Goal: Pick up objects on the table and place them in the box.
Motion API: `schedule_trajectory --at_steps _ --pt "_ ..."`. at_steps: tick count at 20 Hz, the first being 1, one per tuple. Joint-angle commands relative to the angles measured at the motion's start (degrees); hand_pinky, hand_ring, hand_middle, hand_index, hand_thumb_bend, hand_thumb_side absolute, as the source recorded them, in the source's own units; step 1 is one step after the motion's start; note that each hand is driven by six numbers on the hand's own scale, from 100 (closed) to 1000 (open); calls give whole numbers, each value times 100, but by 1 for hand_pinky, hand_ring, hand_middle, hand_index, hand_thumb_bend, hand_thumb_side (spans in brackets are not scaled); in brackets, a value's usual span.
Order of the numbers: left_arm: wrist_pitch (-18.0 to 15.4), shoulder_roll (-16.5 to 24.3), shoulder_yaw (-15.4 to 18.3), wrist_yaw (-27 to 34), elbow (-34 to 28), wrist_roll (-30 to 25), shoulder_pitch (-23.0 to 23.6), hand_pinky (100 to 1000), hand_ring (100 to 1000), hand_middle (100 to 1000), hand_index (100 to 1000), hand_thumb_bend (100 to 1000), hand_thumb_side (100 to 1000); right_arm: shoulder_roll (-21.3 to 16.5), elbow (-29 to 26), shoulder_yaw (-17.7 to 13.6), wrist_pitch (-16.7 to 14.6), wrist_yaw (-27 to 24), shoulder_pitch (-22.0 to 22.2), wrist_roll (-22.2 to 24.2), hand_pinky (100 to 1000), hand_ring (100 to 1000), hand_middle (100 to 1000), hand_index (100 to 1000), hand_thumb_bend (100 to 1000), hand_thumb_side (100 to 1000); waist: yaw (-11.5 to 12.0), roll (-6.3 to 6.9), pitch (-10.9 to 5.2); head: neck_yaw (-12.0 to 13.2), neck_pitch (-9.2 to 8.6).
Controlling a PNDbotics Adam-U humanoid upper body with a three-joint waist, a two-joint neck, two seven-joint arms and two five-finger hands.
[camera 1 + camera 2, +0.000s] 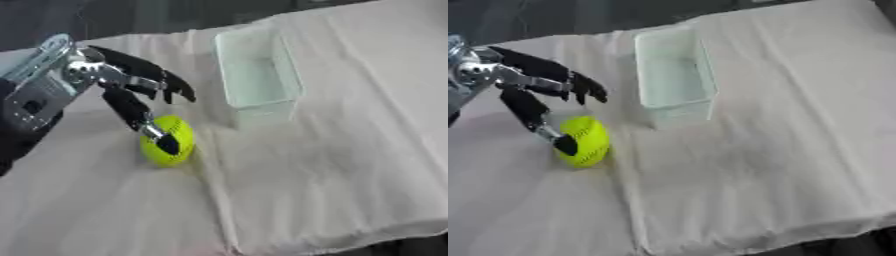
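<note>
Pale cloth (332,165) covers the worktop, creased down its middle. On it lies a yellow-green ball (168,141), left of centre, and beyond it to the right stands a clear box (256,75), apart from the ball. From the left comes the left hand (118,80): its thumb hovers clear of the ball's near face, while the fingers (175,86) spread wide above the ball, not closed round it.

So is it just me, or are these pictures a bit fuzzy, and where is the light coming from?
Both views are soft. In the left eye view the yellow-green ball has blurred edges and casts a faint shadow on the white cloth beneath it. The left hand is smeared at its fingertips. In the right eye view the clear plastic box looks hazy, with no sharp glare. The lighting seems even and diffuse, so its direction is unclear.
</note>
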Motion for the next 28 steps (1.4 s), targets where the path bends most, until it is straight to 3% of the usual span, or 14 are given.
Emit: schedule_trajectory --at_steps 1,6,10,11,20,26,27,28 --pt "-56 29 -44 -47 104 1 -125 753 858 1000 1000 844 958 -132 -37 -35 -4 -19 -100 3 591 697 745 908 100 1000 -10 -13 -57 -95 -19" --pt "-170 -2 -194 -207 276 1 -67 811 906 1000 1000 865 961 -129 -30 -41 -5 -23 -114 -2 591 698 745 909 100 1000 -24 5 -56 -144 -19" --pt "-368 36 -276 -763 167 1 43 841 945 1000 1000 920 966 -122 -23 -50 -4 -30 -123 -11 590 698 745 909 100 1000 -28 15 -59 -161 -19" --pt "-430 39 -302 -879 138 1 87 840 945 1000 1000 883 984 -120 -20 -51 -4 -30 -125 -12 590 698 745 909 100 1000 -27 14 -59 -166 -19" --pt "-647 61 -476 -1137 11 1 334 840 948 1000 1000 870 993 -108 11 -66 -4 -43 -132 -22 590 698 745 909 100 1000 2 13 -72 -166 -19" --pt "-666 -110 -432 -1380 -7 1 467 809 925 1000 1000 839 931 -94 20 -77 -7 -52 -141 -23 590 698 744 908 100 1000 6 -7 -64 -177 -19" --pt "-665 -140 -411 -1420 9 1 488 772 906 1000 1000 841 868 -92 19 -79 -8 -53 -143 -25 590 698 744 908 100 1000 3 -10 -61 -179 -19" --pt "-665 -166 -393 -1448 29 1 506 772 906 1000 1000 841 868 -90 19 -81 -9 -55 -145 -25 590 698 744 908 100 1000 1 -12 -58 -179 -19"
